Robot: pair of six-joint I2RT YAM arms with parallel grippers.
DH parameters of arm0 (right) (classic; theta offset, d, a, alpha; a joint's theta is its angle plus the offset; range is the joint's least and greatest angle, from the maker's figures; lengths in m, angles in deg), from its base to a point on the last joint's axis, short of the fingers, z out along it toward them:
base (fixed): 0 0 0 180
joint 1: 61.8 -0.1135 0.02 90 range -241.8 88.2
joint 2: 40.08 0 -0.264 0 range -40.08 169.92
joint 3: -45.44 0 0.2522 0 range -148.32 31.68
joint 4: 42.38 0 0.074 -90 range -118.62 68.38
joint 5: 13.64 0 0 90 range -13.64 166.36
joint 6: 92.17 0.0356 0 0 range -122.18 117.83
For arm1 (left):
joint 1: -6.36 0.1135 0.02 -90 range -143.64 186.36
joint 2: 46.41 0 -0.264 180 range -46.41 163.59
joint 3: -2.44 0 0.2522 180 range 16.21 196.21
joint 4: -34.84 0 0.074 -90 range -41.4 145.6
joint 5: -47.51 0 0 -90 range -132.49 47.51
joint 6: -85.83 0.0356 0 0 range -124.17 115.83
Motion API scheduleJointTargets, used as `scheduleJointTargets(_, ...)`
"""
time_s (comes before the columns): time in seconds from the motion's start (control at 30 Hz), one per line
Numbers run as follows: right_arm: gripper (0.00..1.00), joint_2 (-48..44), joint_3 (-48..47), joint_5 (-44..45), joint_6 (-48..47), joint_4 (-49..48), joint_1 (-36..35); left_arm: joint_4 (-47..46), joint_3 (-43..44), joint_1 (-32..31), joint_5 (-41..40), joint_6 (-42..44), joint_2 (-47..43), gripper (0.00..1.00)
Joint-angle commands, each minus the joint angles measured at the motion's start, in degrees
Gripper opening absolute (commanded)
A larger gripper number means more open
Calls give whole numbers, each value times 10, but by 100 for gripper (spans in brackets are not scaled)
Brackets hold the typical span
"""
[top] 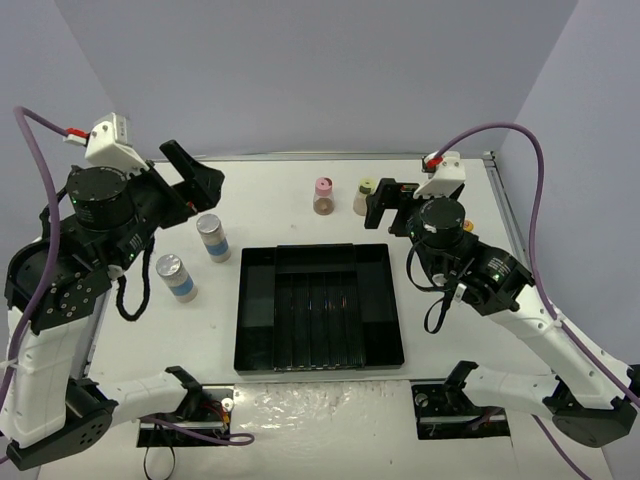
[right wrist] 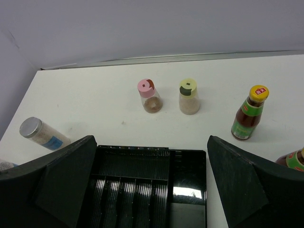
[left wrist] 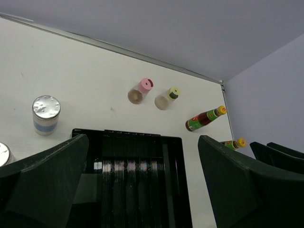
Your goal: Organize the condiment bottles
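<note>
White table (top: 270, 195): condiment bottles (top: 323, 197) outside black tray (top: 386, 312).

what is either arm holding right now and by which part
Nothing is held: the left gripper and the right gripper both have jaws open and empty.

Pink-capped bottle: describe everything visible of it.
The pink-capped bottle is small, with a clear body that looks like plastic or glass, brownish contents inside and a pink cap with a dark opening on top. It stands upright on the white table, beyond the far edge of the black tray, just left of the yellow-green-capped bottle and apart from it. Only the table touches it.
</note>
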Motion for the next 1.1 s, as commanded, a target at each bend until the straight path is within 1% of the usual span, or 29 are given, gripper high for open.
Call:
scheduleJointTargets(0.0,100,22,-31,41,-1,-6,0,-44,-13,1,7,-8,0,97)
scheduleJointTargets(0.1,100,26,-29,47,1,-5,0,-65,-36,2,-12,-9,-18,97)
scheduleJointTargets(0.23,100,28,-25,51,4,-5,0,-84,-63,2,2,-14,-23,97)
scheduleJointTargets(0.37,100,26,-18,54,5,-6,3,-62,-37,2,17,-14,4,97)
scheduleJointTargets(0.43,100,28,-14,53,7,-6,5,-57,-32,2,12,-9,0,97)
scheduleJointTargets(0.57,100,34,-15,51,11,-6,8,-74,-44,2,16,-6,-23,97)
scheduleJointTargets(0.77,100,32,-13,52,11,-7,11,-76,-28,2,26,-3,3,97)
scheduleJointTargets(0.93,100,40,-14,49,12,-6,17,-87,-36,2,39,-1,15,97)
scheduleJointTargets(1.07,100,43,-9,53,20,-6,20,-75,-32,2,37,17,22,97)
